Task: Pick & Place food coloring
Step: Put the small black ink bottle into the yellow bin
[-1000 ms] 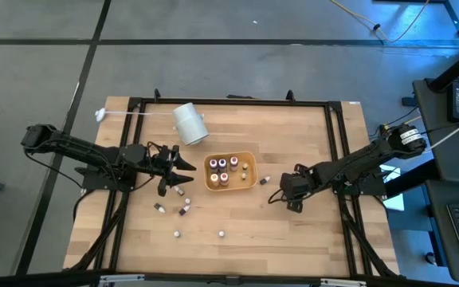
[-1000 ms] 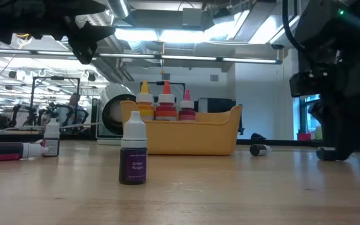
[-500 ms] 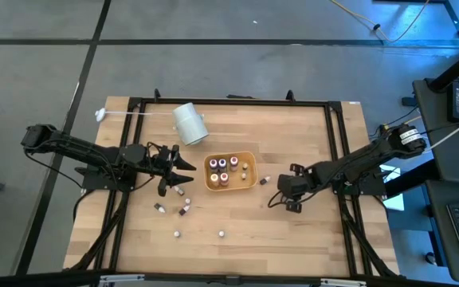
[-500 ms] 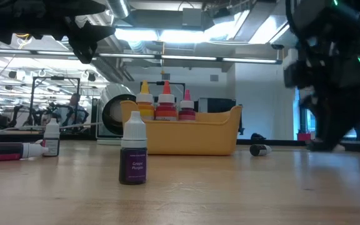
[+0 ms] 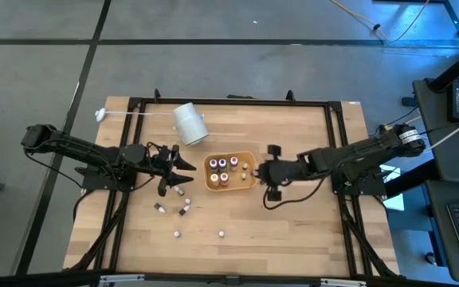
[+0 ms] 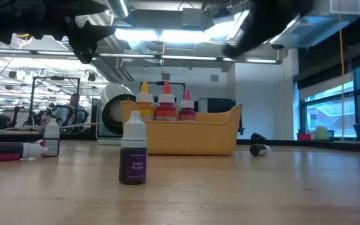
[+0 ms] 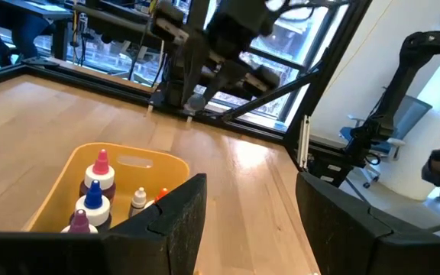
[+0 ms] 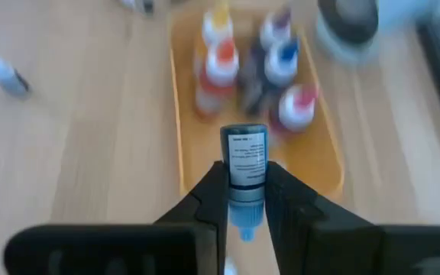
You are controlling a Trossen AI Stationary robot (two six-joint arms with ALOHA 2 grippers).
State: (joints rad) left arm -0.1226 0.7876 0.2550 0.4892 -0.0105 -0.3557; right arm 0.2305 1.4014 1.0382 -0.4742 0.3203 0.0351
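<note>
Food coloring bottle (image 8: 244, 156), dark, white label, blue cap

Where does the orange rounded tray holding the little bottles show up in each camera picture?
High view: orange rounded tray at table centre, between both arms.
Low view: tray mid-picture, behind the purple bottle.
Left wrist view: tray, lower left.
Right wrist view: tray, beyond the held bottle.
Shared landmark: pale-capped bottles standing inside it.

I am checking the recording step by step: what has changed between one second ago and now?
The right gripper closed on a small food coloring bottle it picked up right of the orange tray, then swung left and now holds it beside the tray's right end. The left gripper, the bottles in the tray and the loose ones on the table stayed put.
</note>
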